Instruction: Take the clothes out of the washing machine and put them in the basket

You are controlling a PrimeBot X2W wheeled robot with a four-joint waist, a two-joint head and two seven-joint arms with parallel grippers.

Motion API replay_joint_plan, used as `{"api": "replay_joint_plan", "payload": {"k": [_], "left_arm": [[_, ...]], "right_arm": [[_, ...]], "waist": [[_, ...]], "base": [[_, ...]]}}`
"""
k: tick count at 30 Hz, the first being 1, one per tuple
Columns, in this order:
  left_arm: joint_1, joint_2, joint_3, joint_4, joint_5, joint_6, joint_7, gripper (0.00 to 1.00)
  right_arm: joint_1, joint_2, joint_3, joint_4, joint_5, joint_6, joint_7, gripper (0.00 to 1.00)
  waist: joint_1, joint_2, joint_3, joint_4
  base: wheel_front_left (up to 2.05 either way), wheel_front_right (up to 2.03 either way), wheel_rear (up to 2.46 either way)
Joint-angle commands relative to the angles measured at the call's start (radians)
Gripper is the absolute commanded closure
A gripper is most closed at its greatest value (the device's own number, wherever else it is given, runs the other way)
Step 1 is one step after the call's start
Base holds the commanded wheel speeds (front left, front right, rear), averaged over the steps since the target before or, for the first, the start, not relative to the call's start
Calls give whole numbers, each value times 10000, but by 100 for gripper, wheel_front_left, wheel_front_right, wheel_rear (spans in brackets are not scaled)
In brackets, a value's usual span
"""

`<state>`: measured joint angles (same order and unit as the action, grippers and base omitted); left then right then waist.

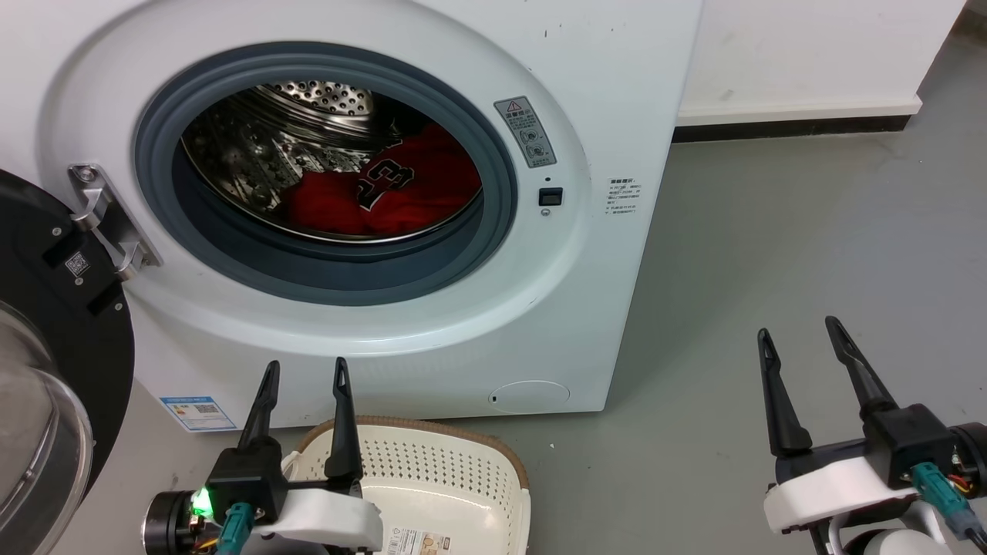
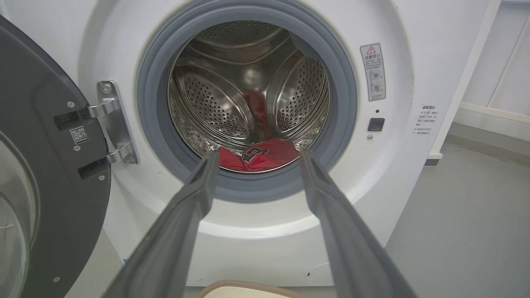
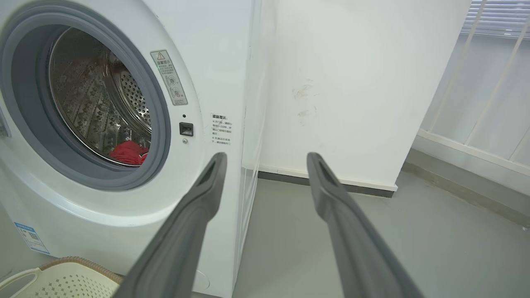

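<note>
The white washing machine (image 1: 586, 254) stands with its door (image 1: 54, 362) swung open to the left. Red clothes (image 1: 401, 193), one a jersey with black numerals, lie at the bottom of the steel drum; they also show as clothes (image 2: 261, 155) and clothes (image 3: 128, 152). The cream basket (image 1: 447, 478) sits on the floor in front of the machine, with nothing visible in it. My left gripper (image 1: 304, 370) is open above the basket's left rim, fingers pointing at the machine's opening (image 2: 248, 99). My right gripper (image 1: 798, 327) is open over bare floor to the machine's right.
Grey floor (image 1: 771, 254) stretches right of the machine to a white wall (image 1: 810, 54) with a dark skirting. The open door's glass bulge (image 1: 31, 432) juts out at the left, close to my left arm. A railing (image 3: 488, 103) stands farther right.
</note>
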<state>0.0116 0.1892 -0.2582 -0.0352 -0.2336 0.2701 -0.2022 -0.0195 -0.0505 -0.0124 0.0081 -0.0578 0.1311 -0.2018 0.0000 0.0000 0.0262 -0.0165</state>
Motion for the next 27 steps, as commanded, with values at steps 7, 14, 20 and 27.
{"api": "replay_joint_plan", "payload": {"k": [7, 14, 20, 27], "left_arm": [[30, 40, -92, -138, 279, -146, -240, 0], [250, -458, 592, -327, 374, -855, -378, 0], [425, -824, 1041, -205, 800, -1857, -496, 0], [496, -1065, 1321, 68, 1381, -2496, -588, 0]], "right_arm": [[115, 5, -14, 132, -243, -6, -240, 0], [172, 5, 18, 222, -340, -6, -384, 0], [187, 8, -213, 392, -318, -6, -494, 0], [204, 8, -218, 461, -409, -6, -598, 0]], "waist": [[0, 0, -7, -14], [0, 0, 15, -16], [0, 0, 35, -16], [0, 0, 22, -54]], "base": [[0, 0, 0], [0, 0, 0], [0, 0, 0], [0, 0, 0]]}}
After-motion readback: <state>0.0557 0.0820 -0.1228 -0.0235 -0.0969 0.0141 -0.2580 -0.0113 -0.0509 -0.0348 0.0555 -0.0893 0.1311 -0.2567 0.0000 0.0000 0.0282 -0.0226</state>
